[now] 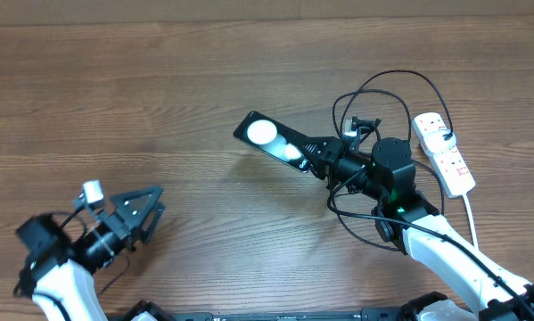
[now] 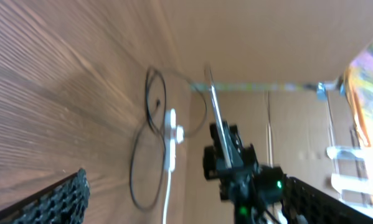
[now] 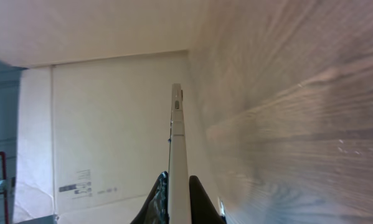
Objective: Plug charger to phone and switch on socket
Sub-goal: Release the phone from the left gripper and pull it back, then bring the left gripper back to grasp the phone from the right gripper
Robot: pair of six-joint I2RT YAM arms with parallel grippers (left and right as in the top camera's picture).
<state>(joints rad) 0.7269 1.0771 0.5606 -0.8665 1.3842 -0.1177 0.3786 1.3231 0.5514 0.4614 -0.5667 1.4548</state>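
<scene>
My right gripper [image 1: 313,159] is shut on the phone [image 1: 272,139], a dark slab with a bright glare spot, and holds it up off the table, tilted. In the right wrist view the phone [image 3: 178,149] shows edge-on between the closed fingers [image 3: 178,199]. The black charger cable [image 1: 387,94] loops behind the right arm, with a small plug head [image 1: 363,123] near it. The white socket strip [image 1: 443,152] lies at the far right; it also shows in the left wrist view [image 2: 171,140]. My left gripper [image 1: 146,212] is open and empty at the lower left.
The white cord of the socket strip [image 1: 470,214] runs towards the front edge beside the right arm. A cardboard wall [image 2: 279,37] stands beyond the table's far edge. Bare wooden table [image 1: 160,98] lies between the two arms.
</scene>
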